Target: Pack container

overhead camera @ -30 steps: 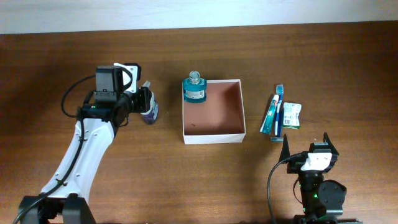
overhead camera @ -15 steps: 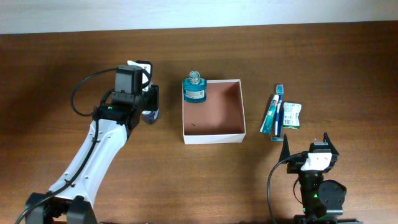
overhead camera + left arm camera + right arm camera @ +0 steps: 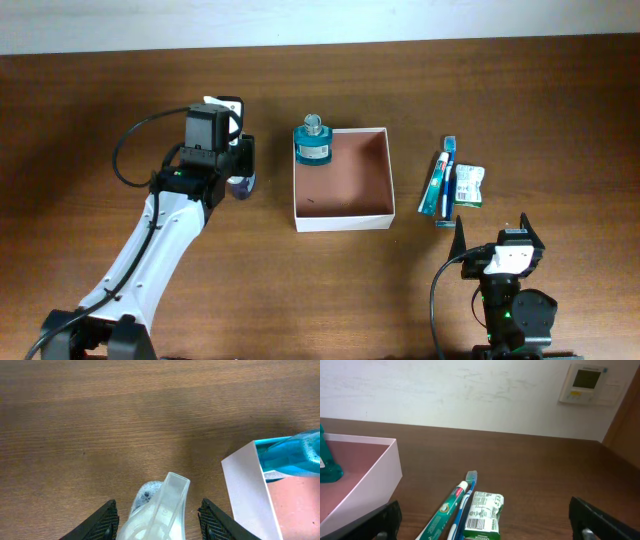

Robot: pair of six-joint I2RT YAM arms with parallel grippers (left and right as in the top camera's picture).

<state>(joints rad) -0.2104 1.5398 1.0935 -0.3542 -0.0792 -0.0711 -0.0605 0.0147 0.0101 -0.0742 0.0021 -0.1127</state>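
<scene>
Left claw [image 3: 240, 171] nearer container [image 3: 343, 220]

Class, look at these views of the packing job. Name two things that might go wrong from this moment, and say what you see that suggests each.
1. The clear bottle sits between the left end effector's fingers. The fingers have not closed on it yet, so the bottle might slip.
2. The blue bottle stands in the container's corner nearest that arm, so bringing the clear bottle in might knock it over.
</scene>
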